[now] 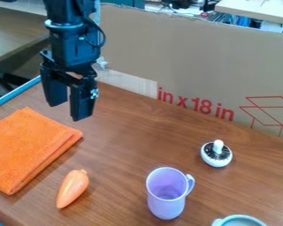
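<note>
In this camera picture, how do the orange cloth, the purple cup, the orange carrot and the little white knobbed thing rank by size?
Largest to smallest, as they look here:
1. Orange cloth
2. Purple cup
3. Carrot and white knobbed thing: too close to rank; the carrot is longer but slimmer.

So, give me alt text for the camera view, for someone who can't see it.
A black gripper hangs open and empty above a wooden table. On the table are an orange cloth, a toy carrot, a purple mug, a white knobbed object and part of a bowl, with cardboard behind.
</note>
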`<control>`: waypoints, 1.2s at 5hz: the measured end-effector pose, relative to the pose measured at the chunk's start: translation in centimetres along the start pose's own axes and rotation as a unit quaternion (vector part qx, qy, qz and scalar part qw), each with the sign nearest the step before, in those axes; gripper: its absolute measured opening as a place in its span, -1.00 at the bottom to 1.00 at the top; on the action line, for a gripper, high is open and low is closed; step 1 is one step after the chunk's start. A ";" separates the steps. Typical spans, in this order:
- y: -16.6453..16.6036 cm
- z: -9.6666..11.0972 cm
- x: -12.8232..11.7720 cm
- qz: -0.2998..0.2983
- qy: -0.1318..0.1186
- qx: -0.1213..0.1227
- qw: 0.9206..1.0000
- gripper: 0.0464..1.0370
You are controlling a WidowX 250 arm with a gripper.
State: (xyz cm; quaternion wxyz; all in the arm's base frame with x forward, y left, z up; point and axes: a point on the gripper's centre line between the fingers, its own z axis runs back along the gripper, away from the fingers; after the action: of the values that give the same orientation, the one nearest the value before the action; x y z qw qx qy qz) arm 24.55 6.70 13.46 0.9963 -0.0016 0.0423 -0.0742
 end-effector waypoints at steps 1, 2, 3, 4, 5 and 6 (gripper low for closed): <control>-0.1 -0.5 -0.1 0.001 0.005 -0.003 1.000 0.93; -0.9 -2.0 -2.0 -0.011 0.012 -0.007 1.000 0.93; -1.2 -3.0 -3.0 -0.018 0.000 0.004 1.000 0.93; -2.0 -5.4 -2.7 -0.035 0.012 0.022 0.999 0.93; -2.2 -7.7 -1.8 -0.046 0.026 0.012 0.999 0.93; -2.7 -8.5 -1.3 -0.052 0.028 0.006 0.998 0.93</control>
State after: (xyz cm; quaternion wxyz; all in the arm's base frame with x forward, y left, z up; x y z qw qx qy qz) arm 22.14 4.26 5.17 0.9896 0.0047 0.0696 -0.1259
